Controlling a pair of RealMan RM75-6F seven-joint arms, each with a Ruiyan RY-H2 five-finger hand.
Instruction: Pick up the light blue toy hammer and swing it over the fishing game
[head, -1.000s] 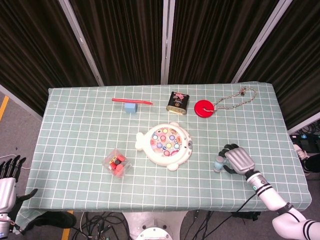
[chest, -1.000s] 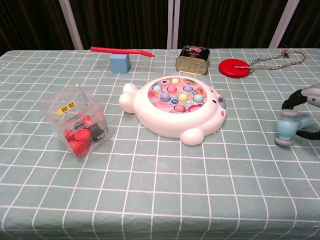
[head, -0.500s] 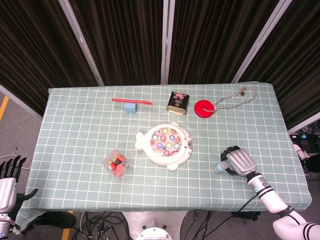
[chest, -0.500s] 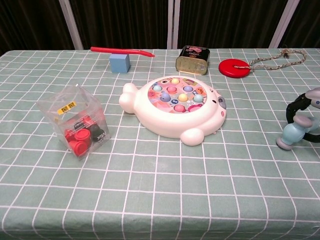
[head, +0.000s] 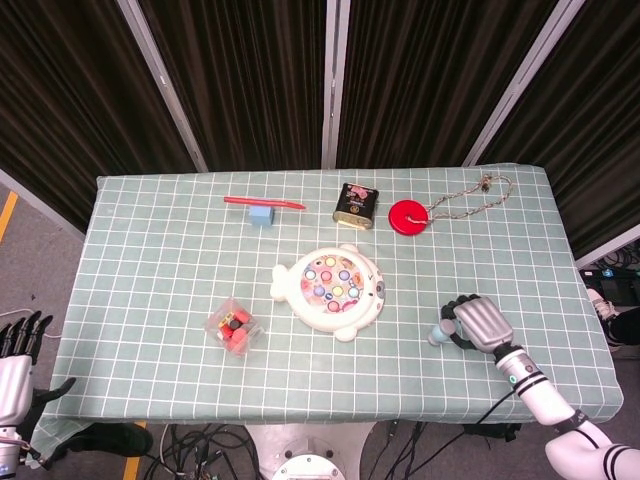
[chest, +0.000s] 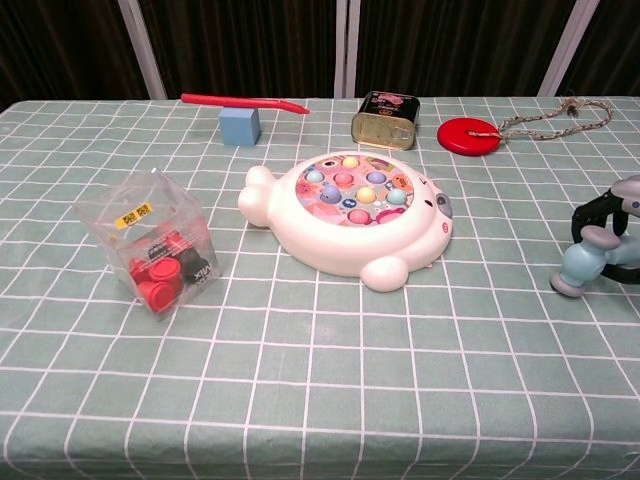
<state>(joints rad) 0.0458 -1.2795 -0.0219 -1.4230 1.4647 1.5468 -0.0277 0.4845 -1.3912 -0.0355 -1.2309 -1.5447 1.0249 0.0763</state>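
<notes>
Light blue toy hammer (chest: 582, 264): lower right of the head view, at the right edge of the chest view, right of the fishing game (head: 330, 289) at table centre. Right hand (head: 478, 327): dark fingers (chest: 592, 209) curled around the hammer's handle, head pointing toward the game. Chest view shows the hammer head just above or on the green checked cloth (chest: 320, 400); which, cannot tell. Head view alone shows the right forearm reaching in from the lower right corner, and the left hand (head: 14, 365) at the lower left edge, off the table, fingers straight and slightly apart, holding nothing.
</notes>
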